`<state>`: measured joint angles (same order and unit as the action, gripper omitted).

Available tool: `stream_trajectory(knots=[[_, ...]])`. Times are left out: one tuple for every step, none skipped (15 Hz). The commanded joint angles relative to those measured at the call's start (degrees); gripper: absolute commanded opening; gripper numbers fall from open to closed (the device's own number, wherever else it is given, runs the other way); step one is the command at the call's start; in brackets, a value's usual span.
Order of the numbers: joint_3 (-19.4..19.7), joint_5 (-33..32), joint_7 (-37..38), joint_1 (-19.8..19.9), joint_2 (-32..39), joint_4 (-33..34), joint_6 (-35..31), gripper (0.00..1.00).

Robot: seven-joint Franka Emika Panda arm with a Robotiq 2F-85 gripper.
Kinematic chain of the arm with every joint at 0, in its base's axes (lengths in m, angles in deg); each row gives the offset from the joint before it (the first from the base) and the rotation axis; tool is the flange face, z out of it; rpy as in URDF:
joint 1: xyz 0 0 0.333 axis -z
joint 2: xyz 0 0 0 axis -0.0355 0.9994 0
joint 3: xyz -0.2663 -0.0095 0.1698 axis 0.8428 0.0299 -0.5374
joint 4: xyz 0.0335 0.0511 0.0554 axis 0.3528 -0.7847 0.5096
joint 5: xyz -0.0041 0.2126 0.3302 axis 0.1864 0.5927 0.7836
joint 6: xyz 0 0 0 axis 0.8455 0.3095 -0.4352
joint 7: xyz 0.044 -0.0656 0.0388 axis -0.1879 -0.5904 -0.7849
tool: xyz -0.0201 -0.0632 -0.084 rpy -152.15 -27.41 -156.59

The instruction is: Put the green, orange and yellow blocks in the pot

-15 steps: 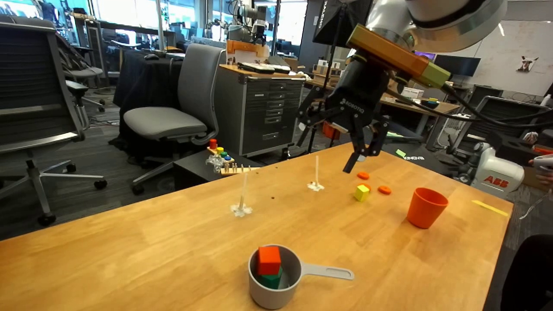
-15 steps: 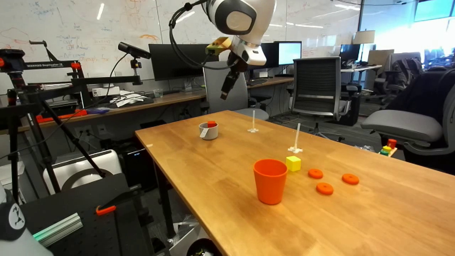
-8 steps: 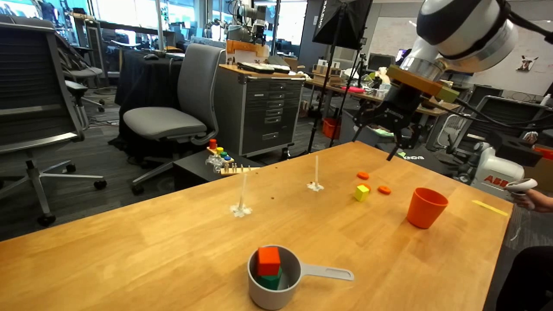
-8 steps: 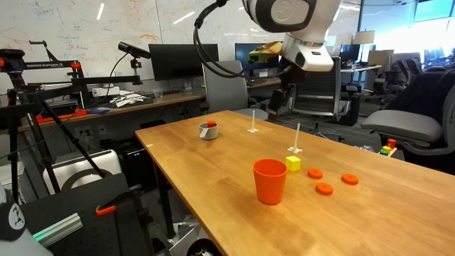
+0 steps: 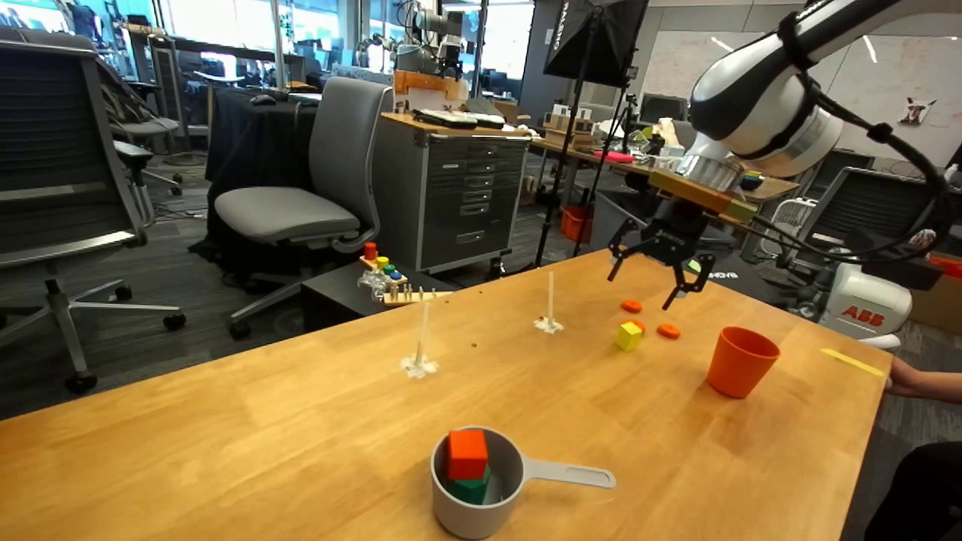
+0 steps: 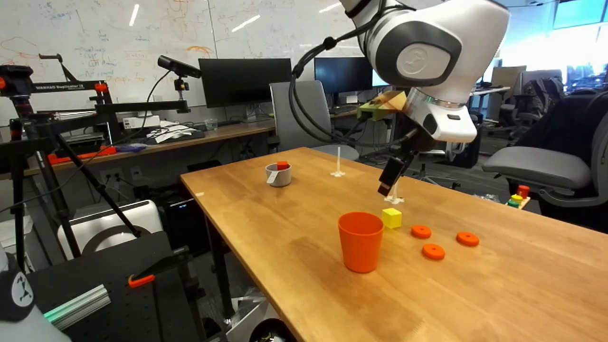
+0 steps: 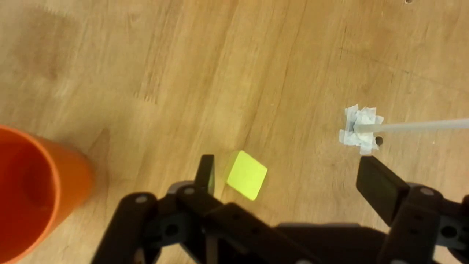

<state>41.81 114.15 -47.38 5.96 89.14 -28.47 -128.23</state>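
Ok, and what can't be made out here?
Green block: partly hidden by the orange block, in an exterior view.
Lower part of the orange block: hidden by the pot, in an exterior view.
One orange disc: partly behind the yellow block, in an exterior view.
Orange cup: cut off by the left edge, wrist view.
White peg: tip cut off by the right edge, wrist view.

3 blks point(image 6: 392, 218), 3 discs point(image 6: 433, 252), 2 stks point(image 7: 414, 126), 1 pot point(image 5: 475, 521), 1 cup point(image 6: 361, 251).

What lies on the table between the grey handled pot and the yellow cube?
Only the wooden tabletop, bare along that stretch in both exterior views, lies between the grey handled pot and the yellow cube.
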Motion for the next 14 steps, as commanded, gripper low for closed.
stream_trajectory(knots=[[-2.64,2.41,0.7,0.17,6.4,7.06,0.57,1.0],[-3.16,2.93,0.59,0.13,7.67,8.12,0.69,1.0],[-3.46,3.19,0.8,-0.07,8.62,9.08,0.79,1.0],[-3.71,3.5,0.75,-0.03,9.23,9.51,0.77,1.0],[-3.93,3.86,0.72,0.09,9.84,9.94,0.84,1.0],[-3.86,4.28,0.88,0.11,9.76,9.4,0.45,1.0],[-3.73,4.67,1.01,0.12,9.63,8.77,0.19,1.0],[-3.69,5.33,0.98,0.23,9.23,7.8,-0.02,1.0],[-3.63,6.02,1.04,0.35,8.71,6.78,-0.15,1.0],[-3.43,6.43,1.26,0.36,8.3,5.76,-0.24,1.0],[-3.26,6.93,1.33,0.35,7.99,4.87,-0.71,1.0],[-3.27,7.62,1.09,0.59,7.64,3.93,-0.88,1.0],[-3.15,8.31,0.95,0.72,7.5,3.33,-1.02,1.0],[-3.01,9.02,0.69,1.02,7.25,2.65,-1.05,1.0]])
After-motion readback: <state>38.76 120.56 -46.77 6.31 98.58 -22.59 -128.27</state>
